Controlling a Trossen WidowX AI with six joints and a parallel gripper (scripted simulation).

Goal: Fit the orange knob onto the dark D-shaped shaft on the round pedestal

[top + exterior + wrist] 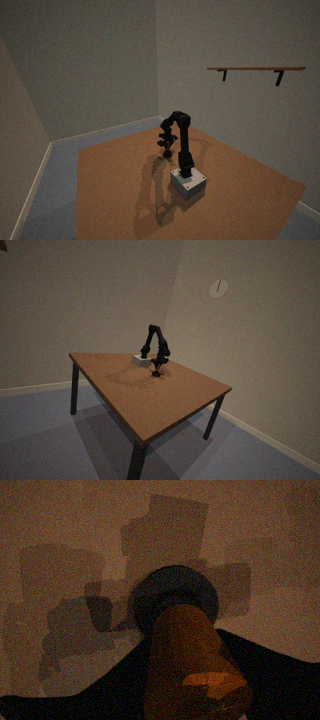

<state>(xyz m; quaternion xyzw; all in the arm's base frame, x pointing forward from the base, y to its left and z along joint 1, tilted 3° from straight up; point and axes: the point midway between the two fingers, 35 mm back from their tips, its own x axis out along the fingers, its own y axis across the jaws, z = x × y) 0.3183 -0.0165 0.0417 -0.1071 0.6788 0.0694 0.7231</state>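
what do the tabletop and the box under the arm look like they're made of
The tabletop looks like matte wood or laminate: an even brown face with a darker edge. The box could be painted metal or plastic: plain pale grey, crisp edges, dark screw-like dots on top.

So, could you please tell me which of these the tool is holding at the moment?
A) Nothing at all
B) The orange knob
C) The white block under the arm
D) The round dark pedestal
B: the orange knob sits between the fingers of the tool, with the dark round pedestal below it.
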